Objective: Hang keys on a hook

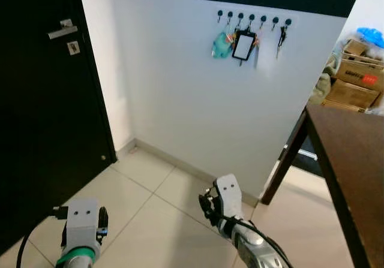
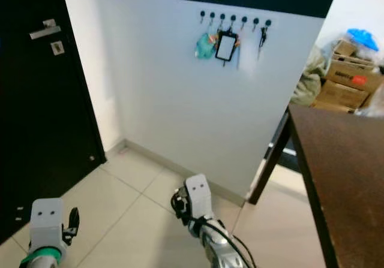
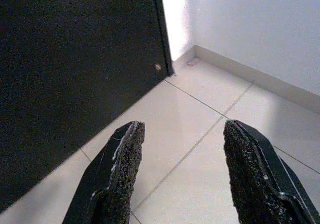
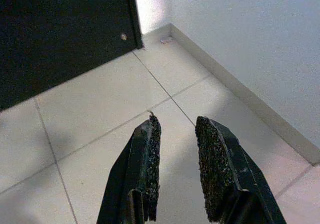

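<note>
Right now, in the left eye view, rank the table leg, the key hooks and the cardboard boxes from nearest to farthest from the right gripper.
1. Table leg, low, just to the right gripper's right.
2. Key hooks, high on the white wall ahead.
3. Cardboard boxes, far right, behind the table.

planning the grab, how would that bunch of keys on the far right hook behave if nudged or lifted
The keys hang loose from one hook, so they would probably swing and splay if nudged. They look thin and metallic, likely stiff yet slippery. Too small to judge weight.
</note>
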Available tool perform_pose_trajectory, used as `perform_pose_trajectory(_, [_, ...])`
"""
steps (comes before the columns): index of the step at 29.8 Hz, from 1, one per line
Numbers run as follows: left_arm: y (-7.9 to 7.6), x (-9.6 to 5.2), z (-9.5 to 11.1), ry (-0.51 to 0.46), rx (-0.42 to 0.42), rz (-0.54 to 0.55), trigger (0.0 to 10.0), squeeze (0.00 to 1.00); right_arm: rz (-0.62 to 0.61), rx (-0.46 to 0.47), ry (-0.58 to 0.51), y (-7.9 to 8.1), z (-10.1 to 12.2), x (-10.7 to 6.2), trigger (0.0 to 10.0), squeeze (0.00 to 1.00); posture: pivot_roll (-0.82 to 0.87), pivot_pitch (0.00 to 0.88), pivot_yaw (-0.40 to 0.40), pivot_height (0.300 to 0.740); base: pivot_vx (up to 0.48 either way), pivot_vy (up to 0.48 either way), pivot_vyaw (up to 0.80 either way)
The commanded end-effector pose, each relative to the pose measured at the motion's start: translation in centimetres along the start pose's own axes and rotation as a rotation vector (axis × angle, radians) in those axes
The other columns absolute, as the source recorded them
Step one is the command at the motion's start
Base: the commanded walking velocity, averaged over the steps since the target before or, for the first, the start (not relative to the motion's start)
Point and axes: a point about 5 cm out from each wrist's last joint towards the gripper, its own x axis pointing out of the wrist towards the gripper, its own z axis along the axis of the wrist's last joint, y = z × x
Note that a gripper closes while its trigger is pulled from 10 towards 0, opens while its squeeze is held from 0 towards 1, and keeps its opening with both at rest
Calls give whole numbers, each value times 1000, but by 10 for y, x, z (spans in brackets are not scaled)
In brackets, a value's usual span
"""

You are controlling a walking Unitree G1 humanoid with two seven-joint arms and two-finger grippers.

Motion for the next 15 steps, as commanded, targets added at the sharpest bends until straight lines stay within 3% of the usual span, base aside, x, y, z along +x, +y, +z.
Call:
perform_pose_trajectory(1, [2,-3,-7,17,22,10,10000,0,-4,19,14,-2,-5,-2,10000,0,-92,0,-9,740,0,0,0])
perform_pose_trajectory(6, [1,-2,-9,28,24,6,10000,0,-8,18,23,-4,-7,-2,10000,0,-93,0,-8,740,0,0,0])
perform_pose_trajectory(7, [1,-1,-7,28,41,6,10000,0,-24,-2,23,-4,-5,-1,10000,0,-115,0,41,740,0,0,0])
perform_pose_trajectory(10, [3,0,-5,26,48,9,10000,0,-18,-30,25,-2,-2,1,10000,0,-115,0,41,740,0,0,0])
perform_pose_trajectory(12, [4,2,2,-6,45,1,10000,0,-39,-27,-37,-4,11,3,10000,0,-116,0,55,740,0,0,0])
perform_pose_trajectory(13, [12,13,24,-80,32,15,10000,0,-106,47,-167,-14,45,9,10000,0,-118,0,60,740,0,0,0])
perform_pose_trajectory(14, [12,13,24,-80,32,15,10000,0,-106,47,-167,-14,45,9,10000,0,-118,0,60,740,0,0,0])
perform_pose_trajectory(15, [17,22,42,-134,24,33,10000,0,-136,65,-232,-21,66,11,10000,0,-124,0,61,740,0,0,0])
